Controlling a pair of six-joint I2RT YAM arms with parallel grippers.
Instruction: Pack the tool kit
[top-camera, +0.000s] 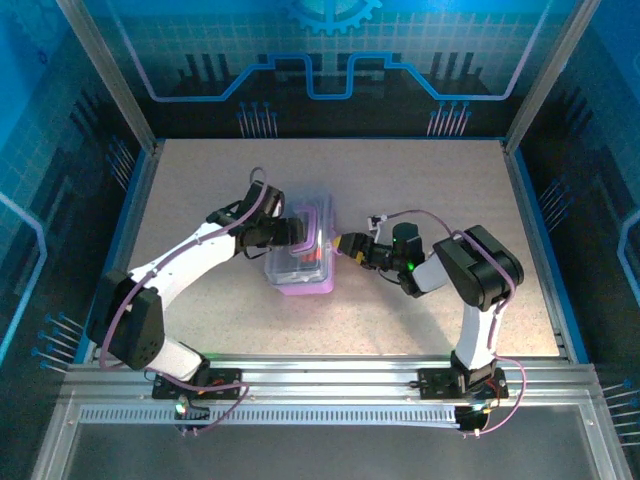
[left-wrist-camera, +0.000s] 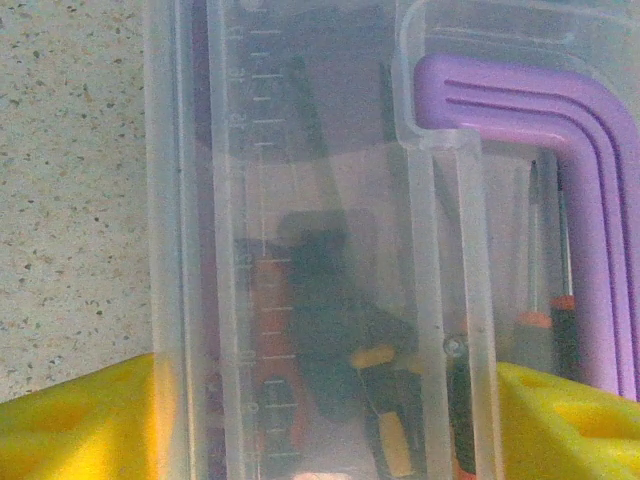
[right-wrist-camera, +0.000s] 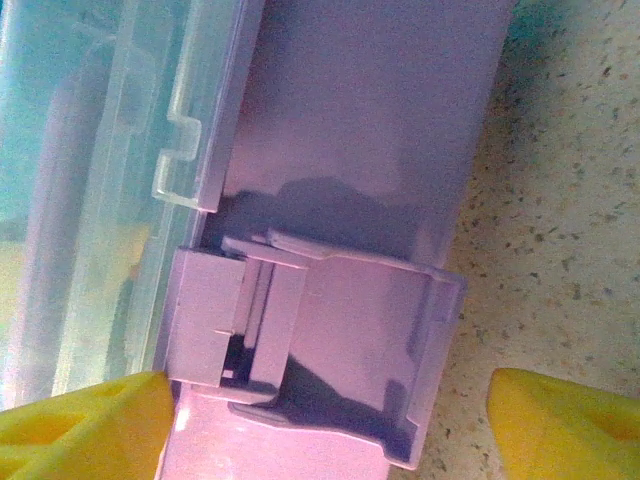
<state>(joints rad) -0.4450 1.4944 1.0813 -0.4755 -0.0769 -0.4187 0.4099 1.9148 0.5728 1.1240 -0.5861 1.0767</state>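
The tool kit (top-camera: 303, 272), a purple-based case with a clear lid, sits mid-table between both arms. My left gripper (top-camera: 290, 232) is at its left side. In the left wrist view, that gripper (left-wrist-camera: 325, 430) has its yellow fingers (left-wrist-camera: 80, 425) pressed against both sides of the clear lid, beside the purple handle (left-wrist-camera: 590, 200). Slim screwdrivers (left-wrist-camera: 550, 310) with orange bands show blurred through the plastic. My right gripper (top-camera: 347, 246) is at the case's right side. It (right-wrist-camera: 325, 420) stands open astride the purple latch (right-wrist-camera: 340, 340), its right finger off the plastic.
The speckled tabletop (top-camera: 430, 190) stretches around the case. A metal frame with blue walls (top-camera: 130, 190) borders the table. The arm bases are bolted to the rail (top-camera: 330, 385) at the near edge.
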